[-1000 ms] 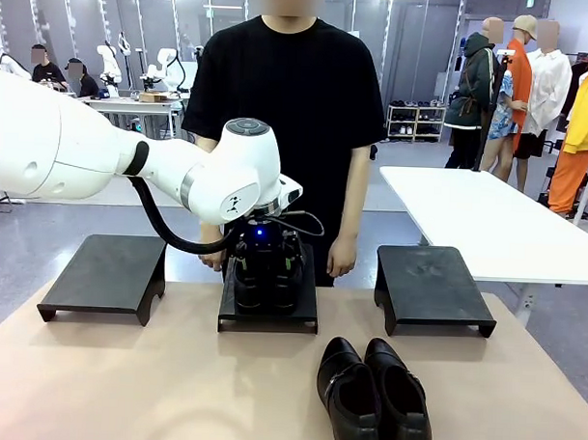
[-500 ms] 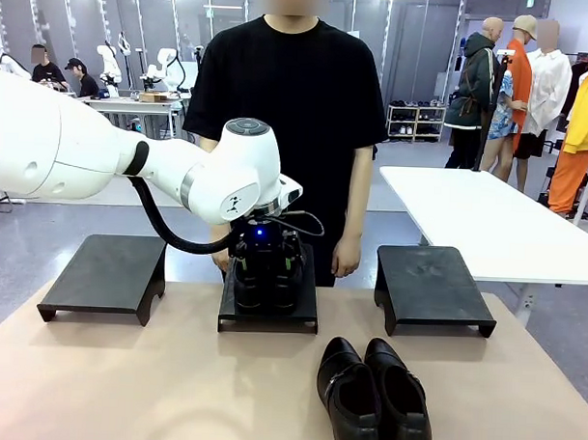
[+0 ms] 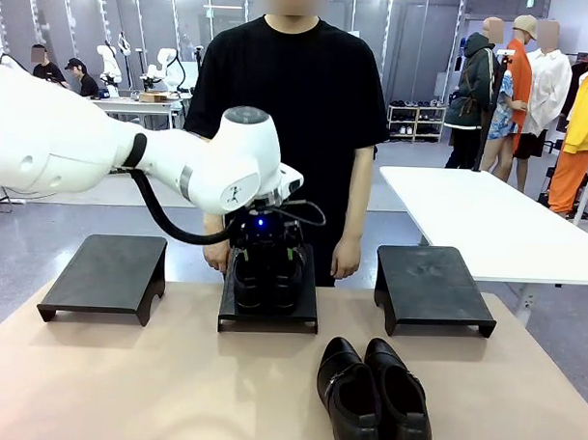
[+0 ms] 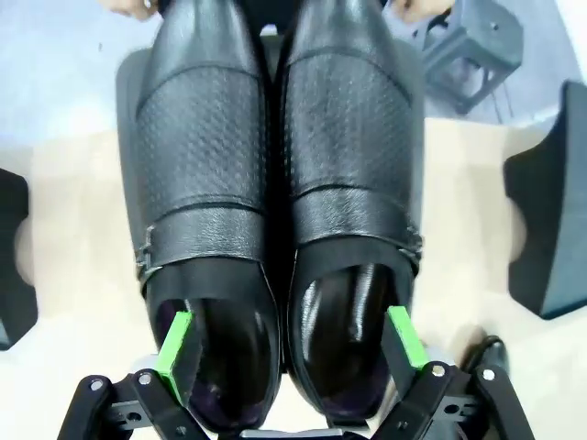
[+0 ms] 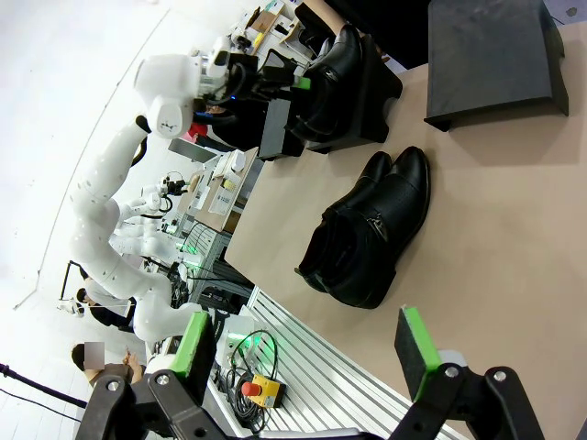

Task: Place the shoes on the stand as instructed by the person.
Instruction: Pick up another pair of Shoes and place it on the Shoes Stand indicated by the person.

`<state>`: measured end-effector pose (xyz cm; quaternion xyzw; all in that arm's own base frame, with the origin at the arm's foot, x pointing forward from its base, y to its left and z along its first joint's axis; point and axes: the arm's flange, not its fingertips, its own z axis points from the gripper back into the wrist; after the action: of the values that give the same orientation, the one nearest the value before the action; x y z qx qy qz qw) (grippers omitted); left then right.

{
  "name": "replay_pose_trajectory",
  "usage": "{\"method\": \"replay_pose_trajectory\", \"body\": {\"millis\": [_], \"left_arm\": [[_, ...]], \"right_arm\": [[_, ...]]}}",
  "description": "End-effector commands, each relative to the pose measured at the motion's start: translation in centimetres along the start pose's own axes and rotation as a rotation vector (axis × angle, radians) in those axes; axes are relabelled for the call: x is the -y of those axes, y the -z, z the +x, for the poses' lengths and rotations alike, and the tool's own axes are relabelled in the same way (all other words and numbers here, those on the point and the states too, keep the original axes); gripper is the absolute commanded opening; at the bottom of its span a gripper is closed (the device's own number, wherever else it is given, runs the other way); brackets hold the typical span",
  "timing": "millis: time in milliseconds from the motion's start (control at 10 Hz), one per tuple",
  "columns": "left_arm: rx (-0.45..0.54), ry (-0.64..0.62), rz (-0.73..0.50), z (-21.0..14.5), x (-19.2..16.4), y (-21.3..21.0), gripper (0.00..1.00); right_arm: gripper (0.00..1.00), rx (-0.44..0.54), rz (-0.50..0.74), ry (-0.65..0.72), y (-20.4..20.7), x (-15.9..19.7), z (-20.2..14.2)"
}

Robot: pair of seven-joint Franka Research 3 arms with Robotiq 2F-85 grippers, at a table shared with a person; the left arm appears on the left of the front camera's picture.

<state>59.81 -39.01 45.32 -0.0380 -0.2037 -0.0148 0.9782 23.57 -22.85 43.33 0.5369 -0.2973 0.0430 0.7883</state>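
Left wrist view: left jaws spread at the heels of the shoes (image 4: pixel 284 183) on the middle stand (image 3: pixel 268 322), apparently not gripping. Lift straight up; the lower-centre pair (image 3: pixel 373 397) needs your right jaws, also spread.

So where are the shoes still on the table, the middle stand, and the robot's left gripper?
shoes on the table (image 3: pixel 375 392), front view, where the two shoes touch.
middle stand (image 3: pixel 268 320), front view, its front edge.
left gripper (image 4: pixel 289 316), left wrist view, midway between its green-padded fingertips.
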Motion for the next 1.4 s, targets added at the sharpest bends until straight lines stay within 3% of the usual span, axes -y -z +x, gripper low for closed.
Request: {"method": "replay_pose_trajectory", "body": {"millis": [0, 300, 500, 900, 1300], "left_arm": [[-0.077, -0.004, -0.07, 0.2, -1.6, -5.0, 1.0], [-0.248, 0.037, -0.28, -2.6, -6.6, -10.6, 1.0], [-0.307, 0.029, -0.424, -5.0, -13.6, -13.6, 1.0], [-0.25, -0.059, -0.781, -10.7, -29.1, -16.7, 1.0], [-0.093, -0.104, -1.116, -19.8, -43.2, -15.3, 1.0]], "right_arm": [[1.0, 0.015, 0.013, -0.016, -0.1, -0.1, 0.1], [1.0, 0.015, 0.013, -0.016, -0.1, -0.1, 0.1], [1.0, 0.015, 0.013, -0.016, -0.1, -0.1, 0.1], [1.0, 0.015, 0.013, -0.016, -0.1, -0.1, 0.1], [1.0, 0.015, 0.013, -0.016, -0.1, -0.1, 0.1]]}}
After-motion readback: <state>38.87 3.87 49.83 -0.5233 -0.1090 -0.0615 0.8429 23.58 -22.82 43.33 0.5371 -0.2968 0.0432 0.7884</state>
